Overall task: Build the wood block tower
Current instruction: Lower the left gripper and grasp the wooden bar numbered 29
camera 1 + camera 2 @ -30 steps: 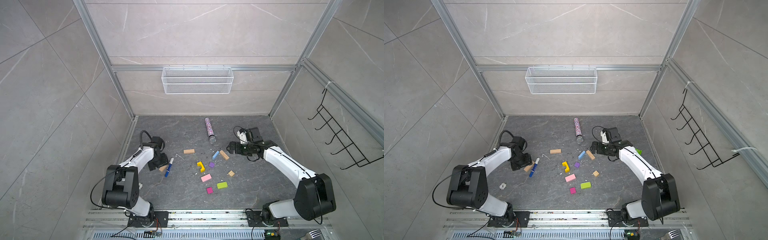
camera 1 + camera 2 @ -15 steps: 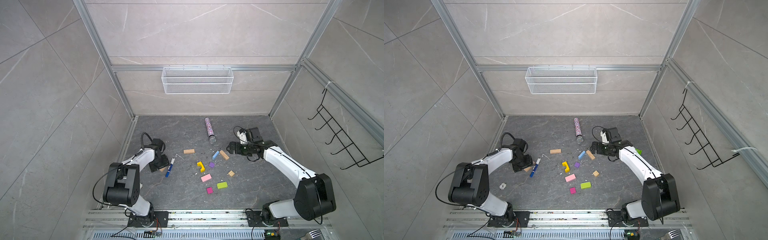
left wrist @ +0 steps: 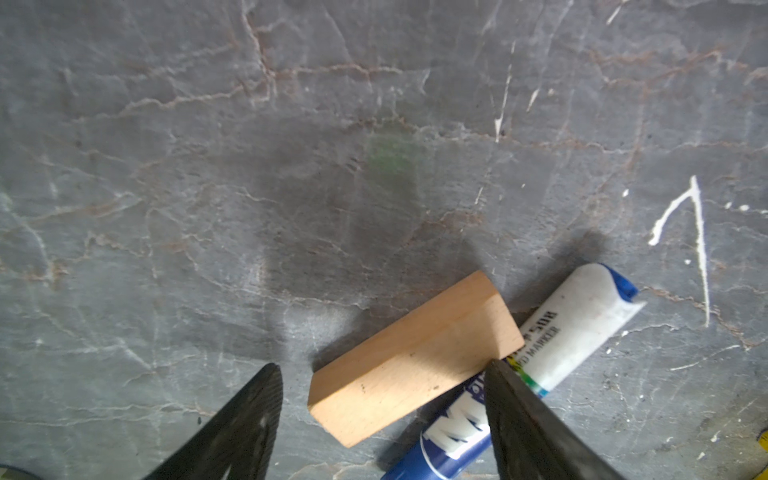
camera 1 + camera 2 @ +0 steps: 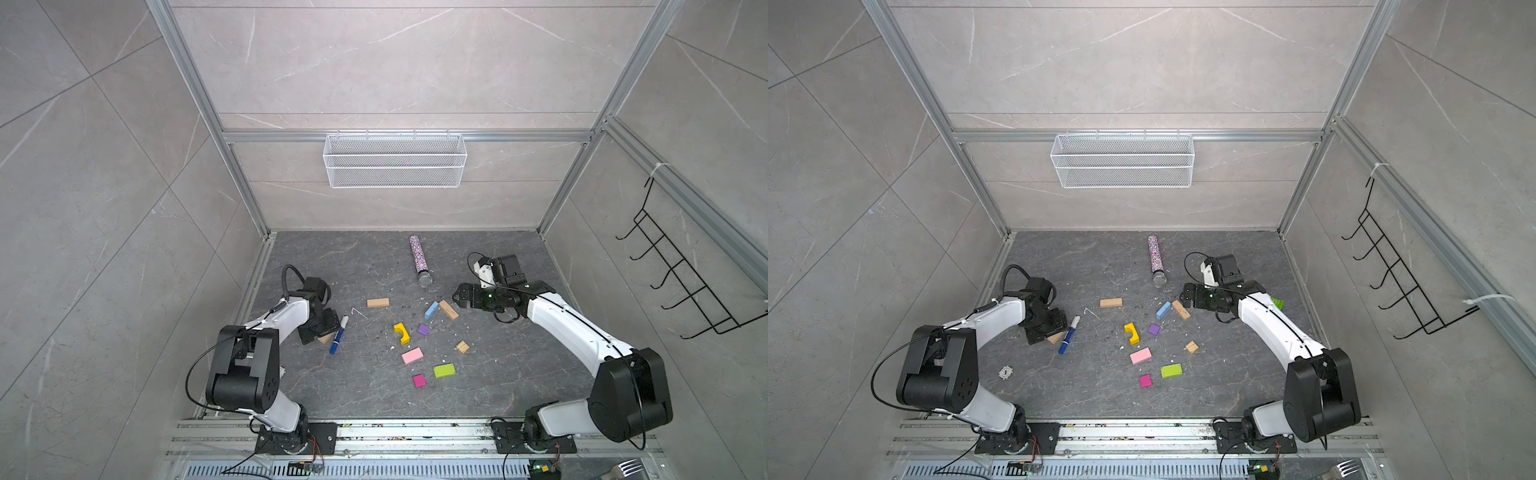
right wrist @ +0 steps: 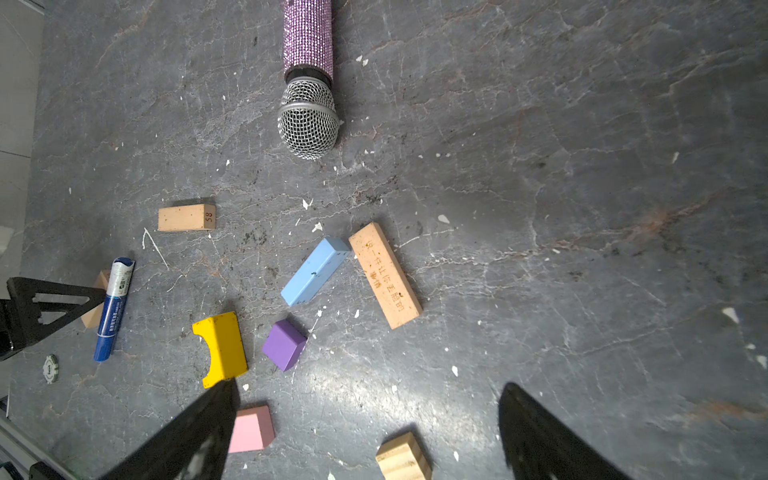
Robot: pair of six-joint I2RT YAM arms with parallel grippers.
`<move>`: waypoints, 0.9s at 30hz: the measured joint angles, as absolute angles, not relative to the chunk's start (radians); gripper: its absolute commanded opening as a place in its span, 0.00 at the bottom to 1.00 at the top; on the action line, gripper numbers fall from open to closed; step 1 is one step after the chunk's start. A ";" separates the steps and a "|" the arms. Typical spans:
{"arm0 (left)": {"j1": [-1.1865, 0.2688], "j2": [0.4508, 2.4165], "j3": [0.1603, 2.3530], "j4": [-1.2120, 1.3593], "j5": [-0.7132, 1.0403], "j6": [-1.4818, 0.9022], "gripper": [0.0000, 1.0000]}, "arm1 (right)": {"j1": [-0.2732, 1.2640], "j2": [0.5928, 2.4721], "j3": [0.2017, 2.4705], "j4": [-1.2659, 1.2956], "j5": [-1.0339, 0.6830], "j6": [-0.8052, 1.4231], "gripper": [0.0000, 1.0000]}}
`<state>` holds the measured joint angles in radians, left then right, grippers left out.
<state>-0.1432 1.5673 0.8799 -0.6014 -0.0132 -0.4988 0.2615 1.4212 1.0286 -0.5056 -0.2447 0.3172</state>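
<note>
L gripper (image 3: 382, 365): jaws apart, straddling tan bar (image 3: 436, 332) beside marker (image 3: 573, 316), no grip. R gripper (image 5: 370, 384): wide open, empty.

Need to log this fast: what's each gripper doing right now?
Left gripper: open, jaws either side of a tan block, not clamped on it.
Right gripper: open, holding nothing.

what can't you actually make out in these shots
Tan block, both top views: mostly under the left gripper.
Marker pen, left wrist view: lower end cut off by the edge, label crossed by a finger.
Ridged tan block, right wrist view: cut off by the edge.
Green thing, a top view: behind the right arm, unidentifiable.
</note>
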 measured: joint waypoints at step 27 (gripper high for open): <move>-0.184 1.608 0.890 -0.604 -0.027 -0.525 0.76 | 0.262 1.416 1.024 -0.506 -0.303 0.317 0.99</move>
